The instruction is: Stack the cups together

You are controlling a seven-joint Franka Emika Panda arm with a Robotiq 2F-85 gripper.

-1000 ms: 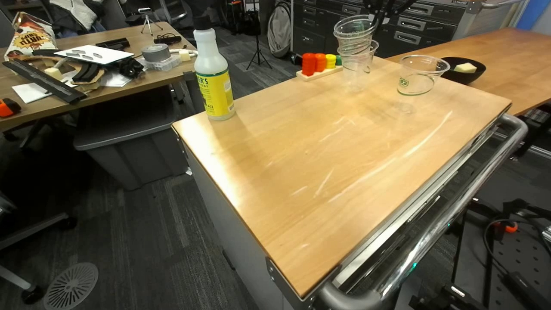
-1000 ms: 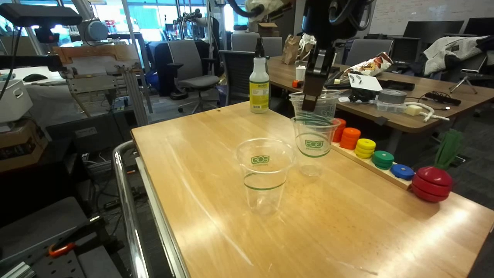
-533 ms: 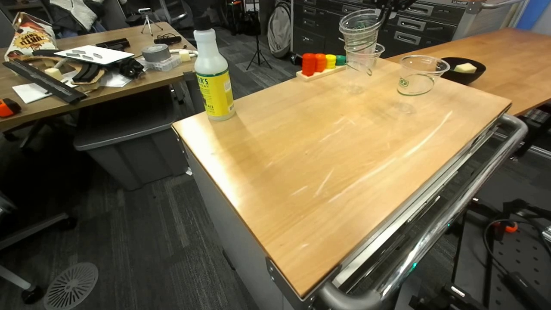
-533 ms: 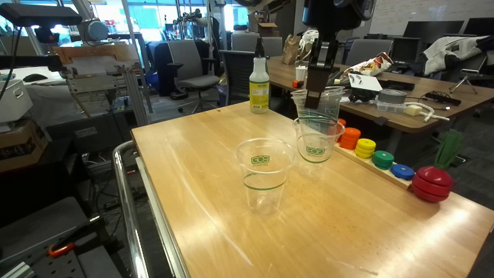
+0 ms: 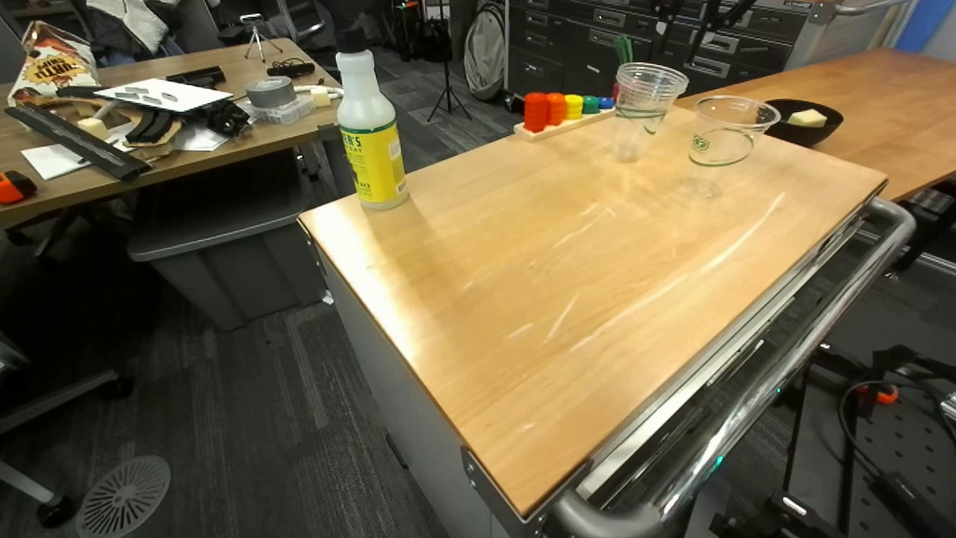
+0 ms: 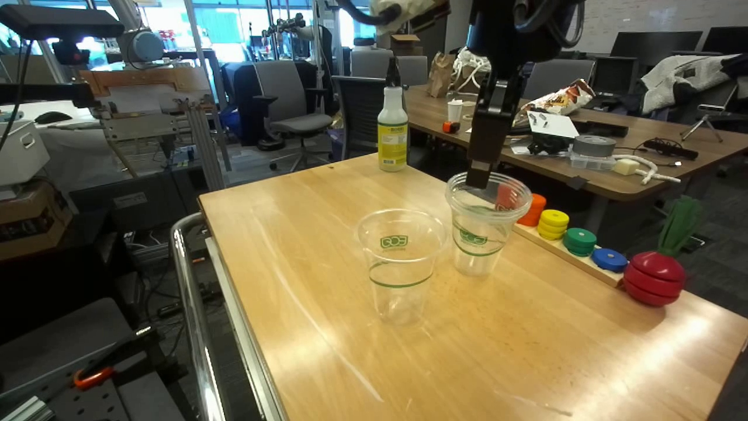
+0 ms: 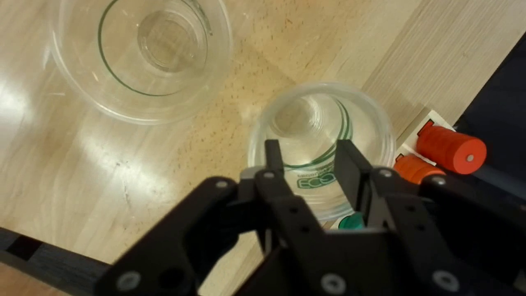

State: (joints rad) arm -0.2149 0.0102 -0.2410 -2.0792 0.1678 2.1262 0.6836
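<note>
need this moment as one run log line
stacking: unfinished | fingers: open, over nested cups | lone cup: standing apart, not yet nested | yellow-labelled bottle: standing well clear

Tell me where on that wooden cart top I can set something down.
Widest bare patch: between the yellow-labelled bottle, lone clear cup and metal handle. Another lies between that cup and the red toy vegetable. Crowded: around the nested cups, between that cup and the ring-stacking toy, with the gripper over them.
</note>
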